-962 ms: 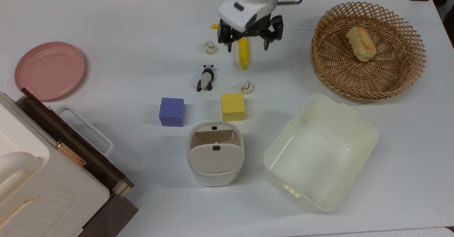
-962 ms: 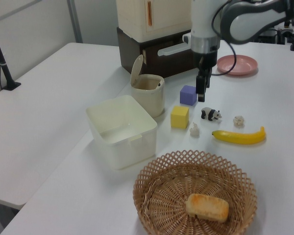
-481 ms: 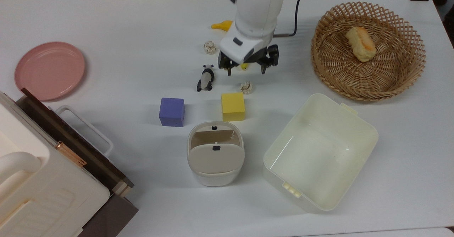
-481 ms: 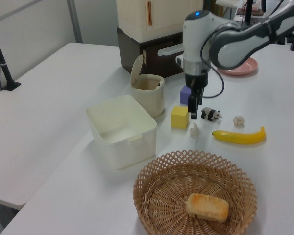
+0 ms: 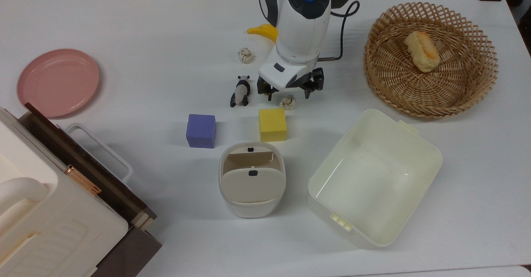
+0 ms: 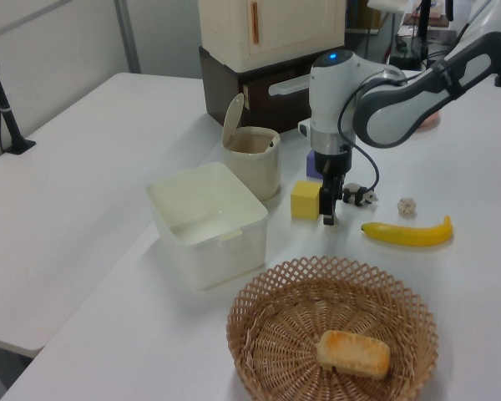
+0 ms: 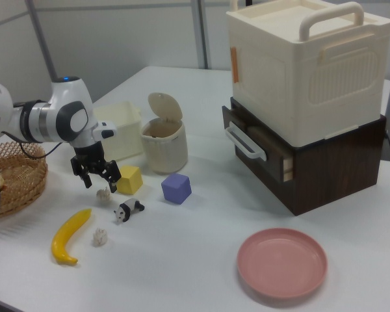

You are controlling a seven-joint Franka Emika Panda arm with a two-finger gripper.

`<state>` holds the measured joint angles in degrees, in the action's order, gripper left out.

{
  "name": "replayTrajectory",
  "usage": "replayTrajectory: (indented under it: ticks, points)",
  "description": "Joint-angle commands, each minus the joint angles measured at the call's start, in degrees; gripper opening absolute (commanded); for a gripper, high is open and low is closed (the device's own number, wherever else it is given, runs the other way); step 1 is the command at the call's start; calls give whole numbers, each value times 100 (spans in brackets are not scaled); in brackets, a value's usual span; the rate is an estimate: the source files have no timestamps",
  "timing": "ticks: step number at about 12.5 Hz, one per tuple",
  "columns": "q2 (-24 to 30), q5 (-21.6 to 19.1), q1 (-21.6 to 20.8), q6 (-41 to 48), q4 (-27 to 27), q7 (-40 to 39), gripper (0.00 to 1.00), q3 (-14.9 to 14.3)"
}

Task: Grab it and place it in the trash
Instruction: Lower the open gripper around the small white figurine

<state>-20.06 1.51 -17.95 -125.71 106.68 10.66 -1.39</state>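
In the top view the hand [image 5: 287, 95] hangs spread wide over the wad [image 5: 288, 102], which lies on the table [image 5: 145, 40] just beyond the yellow cube [image 5: 272, 124]. The right view shows the whole banana [image 7: 69, 236]; the top view shows its stem end past the arm. The bin [image 5: 252, 185] stands nearer, lid ajar.

1. Two crumpled paper wads: one wad [image 5: 288, 102] beside the yellow cube, the rounder paper ball [image 5: 245, 55] farther up the top view.
2. Two foam cubes: one yellow cube [image 5: 272, 125], one purple cube [image 5: 201, 130].
3. One banana [image 7: 70, 236].
4. One panda figurine [image 5: 240, 91].
5. One pink plate [image 5: 57, 81].
6. One wicker basket [image 5: 431, 90] holding one bread roll [image 5: 422, 51].
7. One swing-lid bin [image 5: 252, 179].
8. One cream tub [image 5: 374, 176].
9. One handled storage box [image 7: 309, 65] on one brown drawer unit [image 7: 325, 163].
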Motion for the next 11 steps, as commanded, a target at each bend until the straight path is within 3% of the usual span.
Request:
replayTrajectory:
  ticks: [1,2,4,6,7,9,11]
  points:
    - [-24,8,-24,-393,195,86,100,112]
    - [-50,8,-24,-419,195,86,99,113]
    - [-68,8,-24,-455,186,86,84,121]
    - [-68,8,2,-464,186,86,33,121]
    - [-68,8,2,-464,186,86,15,121]
    - [-68,16,2,-464,186,77,1,121]
    - [-68,25,2,-455,186,77,0,121]
